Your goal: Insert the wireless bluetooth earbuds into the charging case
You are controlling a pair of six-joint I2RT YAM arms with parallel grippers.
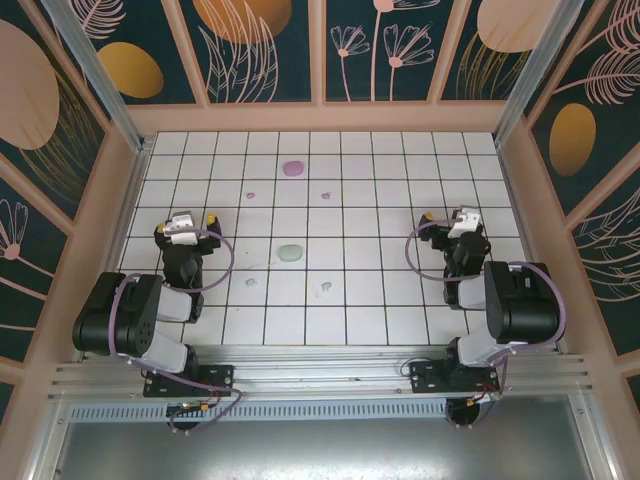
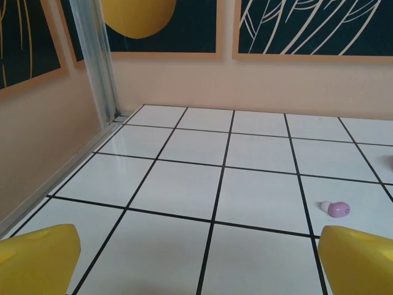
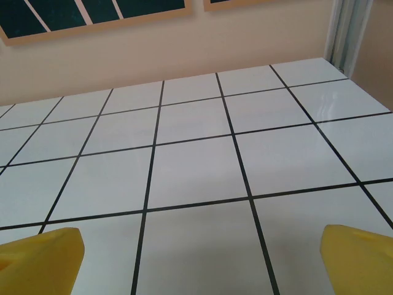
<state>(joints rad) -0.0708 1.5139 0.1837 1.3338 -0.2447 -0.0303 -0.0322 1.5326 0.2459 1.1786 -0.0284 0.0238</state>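
The left claw [image 2: 196, 270] hangs toward the left edge of the white tiled counter [image 1: 400, 300] and the right claw [image 3: 196, 267] toward its right edge. Both have yellow fingertips spread wide and hold nothing. Mid-counter between them, two tiny mint green plastic earbuds [image 1: 250, 283] [image 1: 326, 287] lie apart, with a rounded mint green charging case [image 1: 290, 252] just beyond. Farther on lie two pale purple plastic earbuds [image 1: 251, 195] [image 1: 325, 196], also apart. A rounded pale purple charging case [image 1: 293, 168] sits closest to the far edge.
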